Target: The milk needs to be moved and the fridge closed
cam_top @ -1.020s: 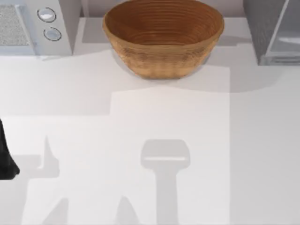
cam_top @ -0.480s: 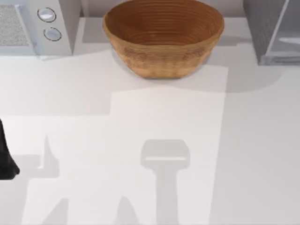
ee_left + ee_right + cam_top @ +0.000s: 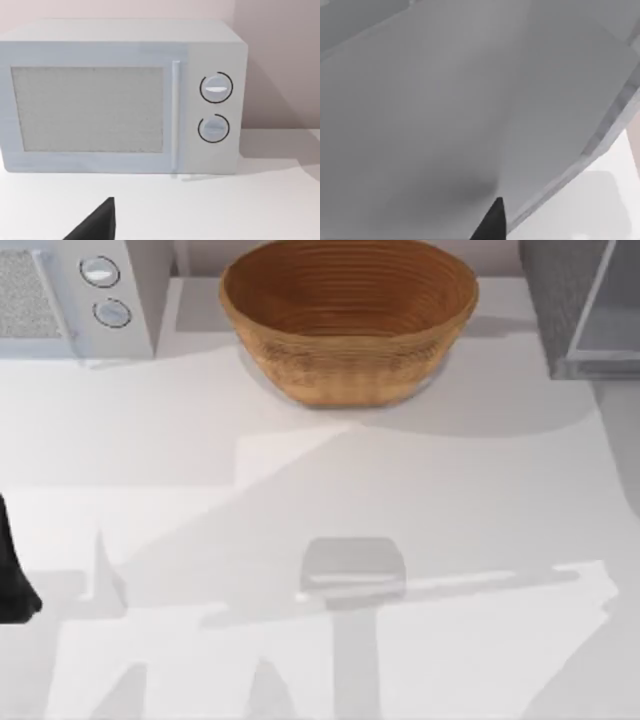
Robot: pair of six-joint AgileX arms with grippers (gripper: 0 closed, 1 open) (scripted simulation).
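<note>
One fingertip (image 3: 490,222) of right tool (dark) near fridge (image 3: 445,115) door.

1 wicker bowl (image 3: 348,320), 1 microwave (image 3: 120,97) w/ 2 knobs (image 3: 216,88), 1 fridge (image 3: 585,305)

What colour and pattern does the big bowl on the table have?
The bowl is warm brown wicker with ringed, woven ridges; the top view shows it best.

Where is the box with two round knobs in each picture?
Top view: box at the table's far left corner.
Left wrist view: box front-on, against the wall.
Right wrist view: a grey panel, close up.
Shared landmark: its two knobs.
</note>
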